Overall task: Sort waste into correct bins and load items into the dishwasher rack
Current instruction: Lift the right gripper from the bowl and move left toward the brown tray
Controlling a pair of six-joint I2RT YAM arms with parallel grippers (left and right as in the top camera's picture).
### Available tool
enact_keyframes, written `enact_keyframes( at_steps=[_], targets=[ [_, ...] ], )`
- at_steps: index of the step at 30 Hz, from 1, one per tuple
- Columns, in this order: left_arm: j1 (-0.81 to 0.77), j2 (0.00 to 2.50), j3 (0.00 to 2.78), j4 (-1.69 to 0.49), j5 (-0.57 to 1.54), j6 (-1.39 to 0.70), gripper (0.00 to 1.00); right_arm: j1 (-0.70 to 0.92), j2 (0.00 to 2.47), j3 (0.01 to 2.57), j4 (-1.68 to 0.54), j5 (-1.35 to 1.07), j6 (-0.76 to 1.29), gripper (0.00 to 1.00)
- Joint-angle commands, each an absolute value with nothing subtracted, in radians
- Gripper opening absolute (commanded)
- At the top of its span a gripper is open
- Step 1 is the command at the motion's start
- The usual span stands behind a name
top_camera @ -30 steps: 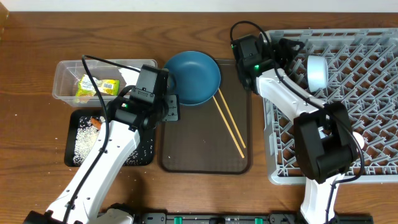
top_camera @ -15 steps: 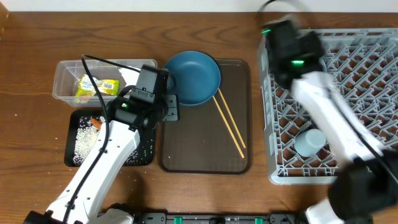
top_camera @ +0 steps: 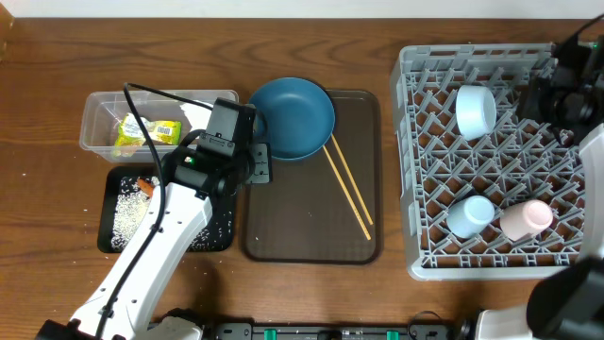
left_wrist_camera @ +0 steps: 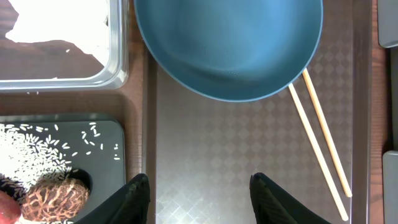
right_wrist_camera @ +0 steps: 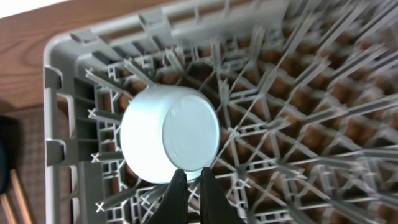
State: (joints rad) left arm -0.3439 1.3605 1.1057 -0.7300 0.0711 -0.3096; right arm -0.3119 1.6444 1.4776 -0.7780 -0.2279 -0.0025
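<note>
right claw [right_wrist_camera: 193,194] pressed together, empty, bowl [right_wrist_camera: 169,134] just ahead in rack [right_wrist_camera: 53,124], left claw [left_wrist_camera: 200,199] apart, empty, plate [left_wrist_camera: 230,43] ahead

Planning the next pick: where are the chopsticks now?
In the overhead view the thin wooden chopsticks lie diagonally on the dark brown serving tray, right of the large round blue plate.

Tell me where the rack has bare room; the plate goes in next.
The rack is bare across the middle, between the bowl at the back and the two cups in front, and along the wall beside the tray. Crowded: the front, where the blue cup and pink cup lie side by side.
</note>
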Motion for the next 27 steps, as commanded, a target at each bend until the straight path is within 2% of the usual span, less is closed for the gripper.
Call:
enact_keyframes(
  at_steps=[1,14,21,27],
  targets=[
    [-0.342,1.359,1.116,-0.732,0.059,-0.3,0.53,-0.326,1.728,1.476,-0.778,-0.399,0.033,0.01],
    [-0.342,1.359,1.116,-0.718,0.059,-0.3,0.53,-0.243,1.957,1.476,-0.682,-0.445,0.033,0.01],
    [-0.342,1.359,1.116,-0.716,0.059,-0.3,0.53,-0.206,1.939,1.477,-0.649,-0.513,-0.002,0.01],
    [-0.342,1.359,1.116,-0.716,0.059,-0.3,0.53,-0.21,1.821,1.48,-0.632,-0.513,-0.001,0.04]
  ],
)
